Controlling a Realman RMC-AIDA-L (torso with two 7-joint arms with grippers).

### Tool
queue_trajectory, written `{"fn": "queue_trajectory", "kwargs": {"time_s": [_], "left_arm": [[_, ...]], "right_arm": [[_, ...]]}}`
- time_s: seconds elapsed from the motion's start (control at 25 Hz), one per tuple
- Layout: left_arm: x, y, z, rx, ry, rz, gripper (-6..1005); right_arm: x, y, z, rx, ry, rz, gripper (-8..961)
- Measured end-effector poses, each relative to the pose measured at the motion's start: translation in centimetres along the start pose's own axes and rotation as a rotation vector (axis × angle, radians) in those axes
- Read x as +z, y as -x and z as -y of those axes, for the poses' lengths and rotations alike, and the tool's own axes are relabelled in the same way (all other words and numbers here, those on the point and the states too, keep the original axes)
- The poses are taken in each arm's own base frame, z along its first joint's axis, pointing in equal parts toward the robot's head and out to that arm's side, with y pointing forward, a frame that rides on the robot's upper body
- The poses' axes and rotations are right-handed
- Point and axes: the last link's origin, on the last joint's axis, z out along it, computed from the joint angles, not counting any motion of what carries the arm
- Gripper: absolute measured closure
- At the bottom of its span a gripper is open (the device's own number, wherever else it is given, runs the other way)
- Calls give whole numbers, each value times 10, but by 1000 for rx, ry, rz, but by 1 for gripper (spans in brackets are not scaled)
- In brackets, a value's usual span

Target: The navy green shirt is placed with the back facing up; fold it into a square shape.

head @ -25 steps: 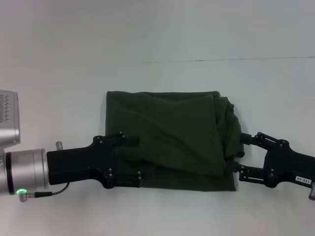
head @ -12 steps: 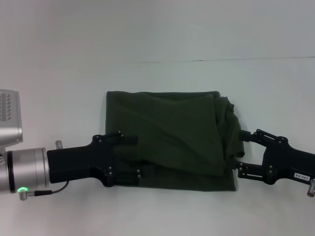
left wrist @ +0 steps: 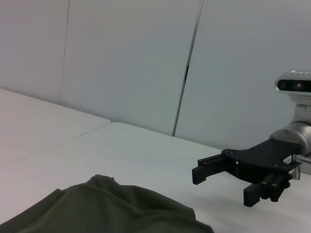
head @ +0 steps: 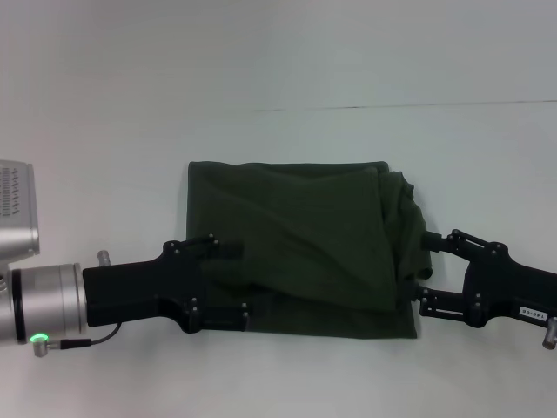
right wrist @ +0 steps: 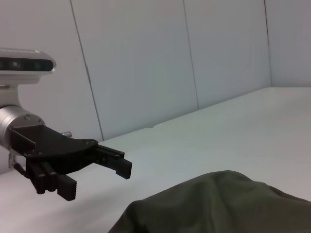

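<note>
- Both claws sit low at the near corners of the navy green shirt, a large dark olive-green soft cotton garment lying partly folded on the white table straight ahead of me.
- My left gripper has its black fingers spread wide over the shirt's near left corner, holding nothing; the right wrist view shows the gap plainly.
- My right gripper is likewise spread wide, one finger either side of the bunched right edge, gripping no cloth as far as I can see.
- I judge both are placed there to take the near hem for another fold away from me.
- The shirt is already a rough rectangle, its top layer lying slantwise, with loose folds gathered along the right side.
- No containers appear anywhere; only the white table and pale wall panels surround the cloth.
</note>
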Motion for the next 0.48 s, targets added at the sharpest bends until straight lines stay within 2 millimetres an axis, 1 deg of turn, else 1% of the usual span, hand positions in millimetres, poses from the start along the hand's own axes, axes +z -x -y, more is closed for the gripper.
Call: {"fn": "queue_trajectory", "kwargs": {"time_s": [0.48], "left_arm": [[0,1,-1,1,3,0,53]], "right_arm": [[0,0,-1,2,6,0,13]]}}
